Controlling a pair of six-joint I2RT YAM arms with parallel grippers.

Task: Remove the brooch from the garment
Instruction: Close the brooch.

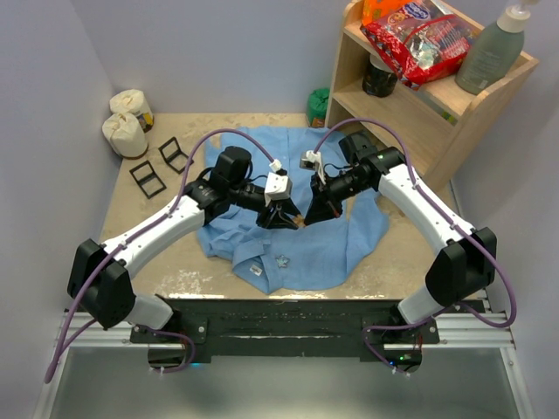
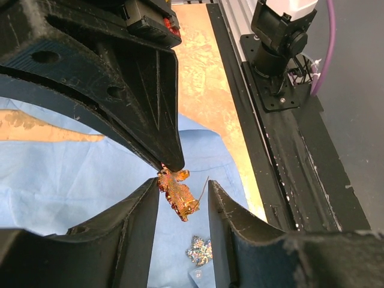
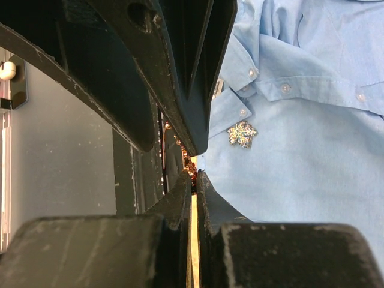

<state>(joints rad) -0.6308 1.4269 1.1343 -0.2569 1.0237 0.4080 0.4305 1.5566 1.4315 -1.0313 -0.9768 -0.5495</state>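
**Item: orange-gold brooch** [image 2: 177,192]. Leaf-shaped, with a thin pin showing at its side. Pinched at its upper end by the tips of the right pincer [image 3: 193,175], whose fingers are pressed together on it. It hangs high above the garment, near the middle of the cloth. It is free of the fabric.

**Item: left pincer** [image 2: 183,186]. Part-way apart, one finger on each side of the brooch, close to it. A grip cannot be made out.

**Item: garment** [image 1: 323,253]. Light-blue button-up shirt, rumpled, spread across the middle of the worktop [image 1: 384,262] under both arms. Its white collar label [image 1: 256,271] lies toward the near edge.

**Item: silvery brooch** [image 3: 242,133]. Also leaf-shaped, lying on the shirt beside the buttoned collar, just near of the two pincers.

**Surroundings:**
- Wooden shelf [image 1: 410,113] at the far right, carrying a red snack bag [image 1: 415,39] and a grey-green pump bottle [image 1: 493,52].
- Two cream sacks [image 1: 127,122] at the far left.
- Two small black frames [image 1: 162,166] beside the sacks.
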